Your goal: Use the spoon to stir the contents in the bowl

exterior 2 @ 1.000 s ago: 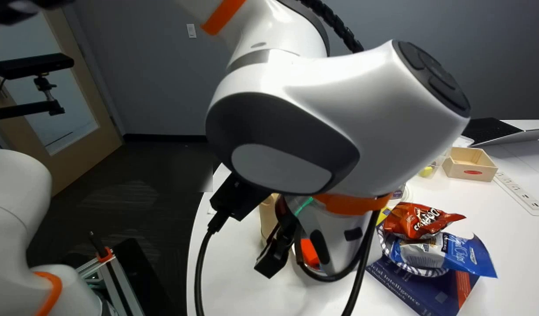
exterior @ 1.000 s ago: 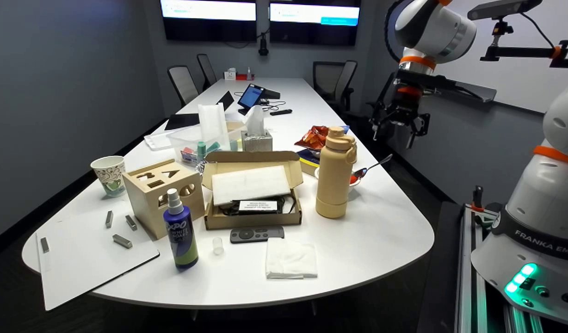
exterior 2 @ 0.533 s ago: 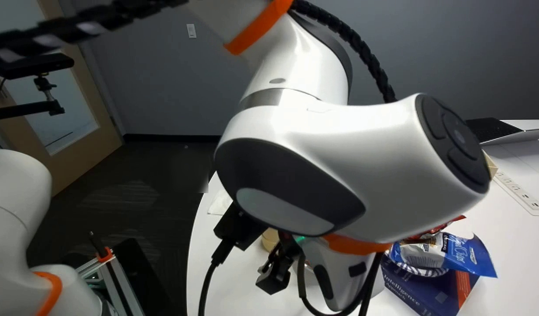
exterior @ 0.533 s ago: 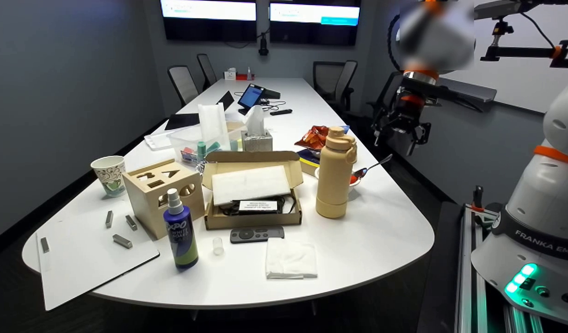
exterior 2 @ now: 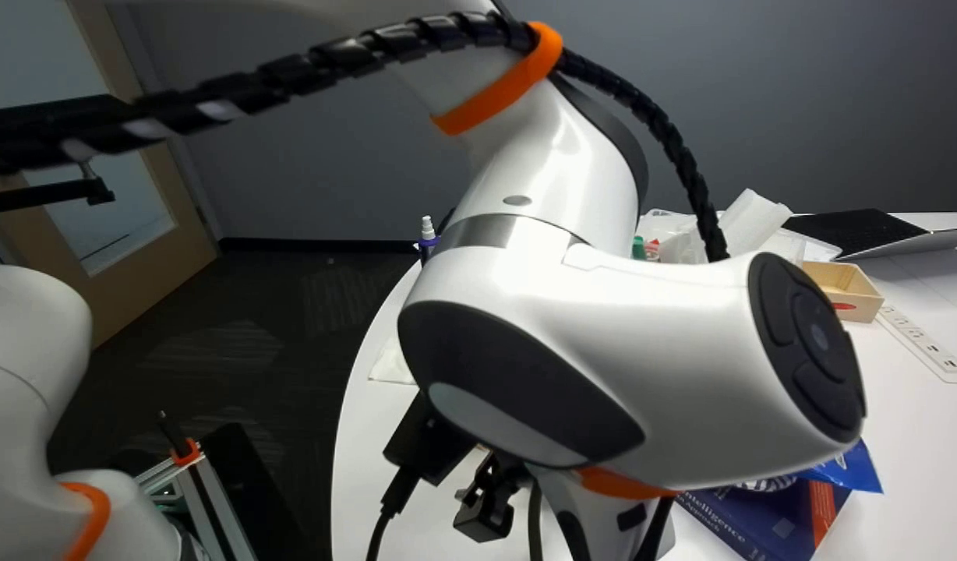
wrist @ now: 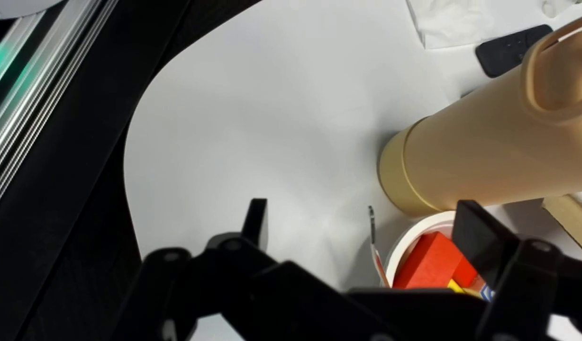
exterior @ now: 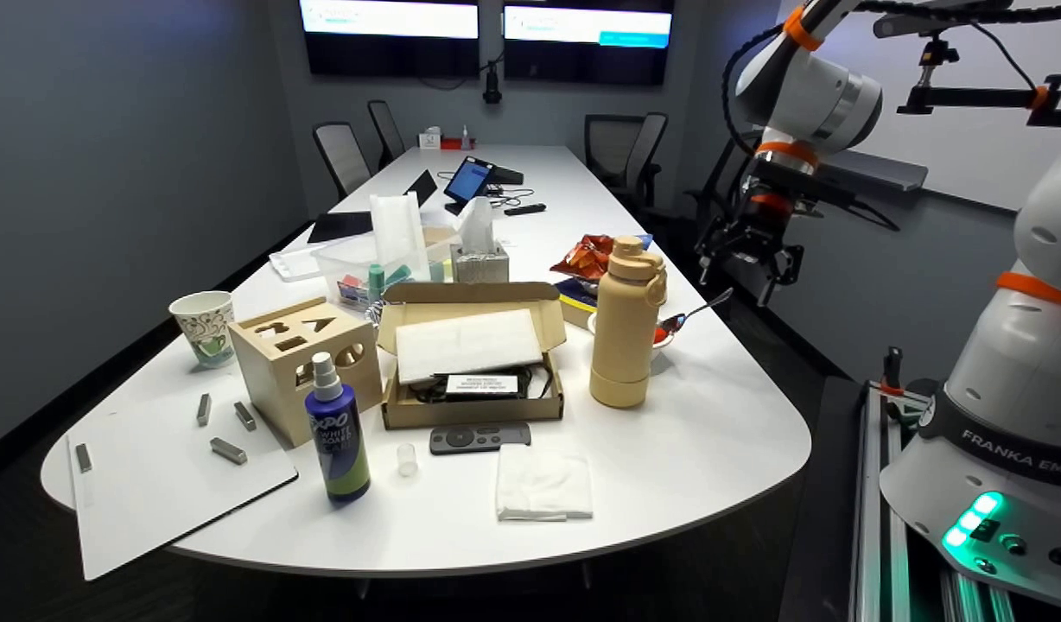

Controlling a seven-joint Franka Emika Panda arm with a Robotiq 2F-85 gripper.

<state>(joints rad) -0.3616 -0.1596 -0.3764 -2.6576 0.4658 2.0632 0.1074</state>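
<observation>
My two jaws stand parted, lower frame, wrist view. One spoon [wrist: 372, 228] leans in one bowl [wrist: 413, 233], lower right; one bottle [wrist: 490, 147], right.

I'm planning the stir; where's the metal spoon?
In the wrist view, right of centre, the slim metal spoon shows its handle just left of the round white bowl, near the base of the tall tan bottle.

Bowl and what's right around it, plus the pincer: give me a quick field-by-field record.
Pincer: open, holding nothing
Spoon: head in the bowl, handle sticking out
Inside: red piece, yellow piece; others partly hidden
Tan bottle: upright beside the bowl; contact unclear
Stirring: not under way
</observation>
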